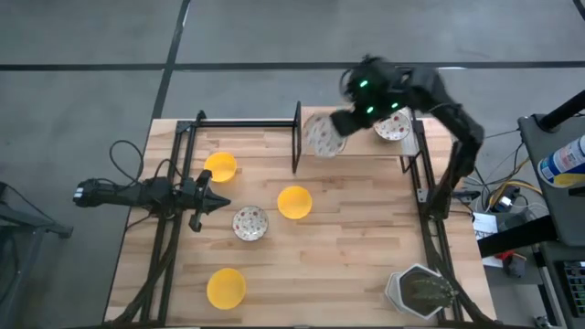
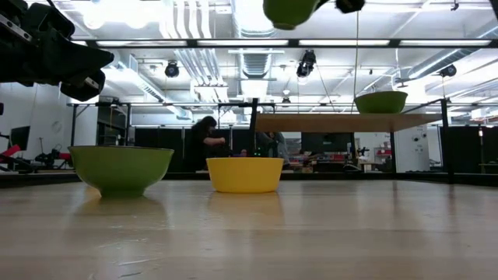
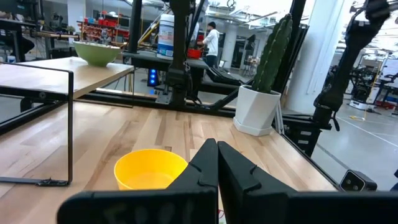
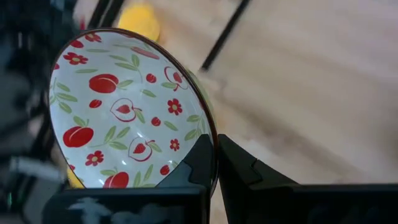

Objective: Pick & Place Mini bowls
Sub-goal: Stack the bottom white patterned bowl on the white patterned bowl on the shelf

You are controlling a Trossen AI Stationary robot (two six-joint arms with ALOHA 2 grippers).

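The wooden table carries a raised black-framed shelf across its far side, and the right arm is up there. The right gripper is pinched narrow on the rim of a patterned bowl, white inside with red fruit and green leaves, held tilted in the air at the far edge of the table. A second patterned bowl sits on the shelf just right of it, by the right arm's wrist.

The left arm waits low at the left side of the table, and the left gripper has its fingers pressed together on nothing, pointing right toward the middle.

The rest of the bowls are spread out on the table: a yellow bowl in the middle, a third patterned bowl just left and nearer, another yellow one far left by the left arm, and a third yellow bowl at the near-left edge. A hexagonal container sits at the near-right corner.
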